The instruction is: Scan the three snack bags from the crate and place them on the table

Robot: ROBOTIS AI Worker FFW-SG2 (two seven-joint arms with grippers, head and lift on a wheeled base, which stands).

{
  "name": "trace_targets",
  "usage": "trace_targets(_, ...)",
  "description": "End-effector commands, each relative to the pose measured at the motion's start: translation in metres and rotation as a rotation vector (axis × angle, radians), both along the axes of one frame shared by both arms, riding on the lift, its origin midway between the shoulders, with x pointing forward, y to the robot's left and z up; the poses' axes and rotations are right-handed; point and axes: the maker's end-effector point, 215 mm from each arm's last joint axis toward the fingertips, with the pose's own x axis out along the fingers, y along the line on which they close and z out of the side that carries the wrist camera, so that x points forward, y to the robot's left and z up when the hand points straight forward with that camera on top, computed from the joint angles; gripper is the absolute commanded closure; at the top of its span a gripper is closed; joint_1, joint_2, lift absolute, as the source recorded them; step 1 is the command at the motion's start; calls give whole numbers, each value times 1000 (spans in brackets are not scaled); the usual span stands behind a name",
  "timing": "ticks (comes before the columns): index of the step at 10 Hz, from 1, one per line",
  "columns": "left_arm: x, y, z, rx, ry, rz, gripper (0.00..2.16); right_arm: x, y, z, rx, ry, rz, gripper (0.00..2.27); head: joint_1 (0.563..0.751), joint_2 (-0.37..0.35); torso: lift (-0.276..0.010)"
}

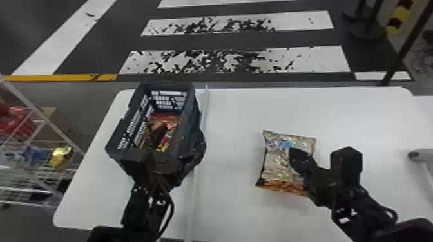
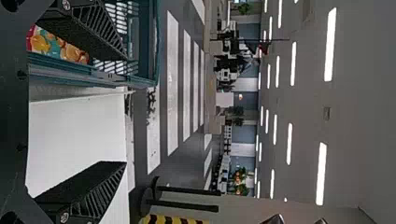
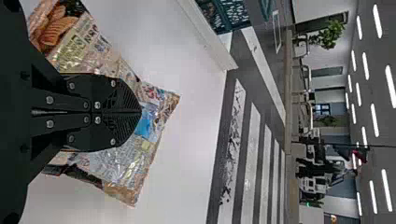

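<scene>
Well, left claw point(image 1: 182, 130) gapes wide, right claw point(image 1: 292, 152) sits closed over snack bag point(image 1: 277, 162)

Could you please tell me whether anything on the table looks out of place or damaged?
I see no spill or damage. One oddity: the open left gripper straddles a side wall of the crate, one finger on the inner side, the other outside, which seems awkward for picking up a bag.

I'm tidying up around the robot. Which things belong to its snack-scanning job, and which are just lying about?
For the job:
crate
snacks inside it
snack bag on the table
left hand at the crate
right hand over that bag

Seemingly unrelated:
wire rack
yellow packet there
striped post
</scene>
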Motion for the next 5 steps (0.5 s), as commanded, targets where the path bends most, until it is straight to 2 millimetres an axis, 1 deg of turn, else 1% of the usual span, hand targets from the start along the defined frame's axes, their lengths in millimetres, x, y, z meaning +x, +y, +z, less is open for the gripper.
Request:
trace_targets(1,0,-1,0,0,-1,-2,83,13,0,15,4,-31,-3,2132,695,146,-62)
trace_targets(2,0,-1,0,0,-1,-2,83,14,0,17,6,-33,-5,2132,695,145,-62)
trace_targets(3,0,-1,0,0,-1,-2,83,13,4,17,8,-32,3,2132,695,143,-62)
trace_targets(4,0,-2,0,0,0,-5,83,16,12,16,7,-35,17,2132,695,144,-62)
trace_targets(5,0,-5,0,-2,1,-10,83,26,14,11,-10,-32,25,2132,695,149,-62)
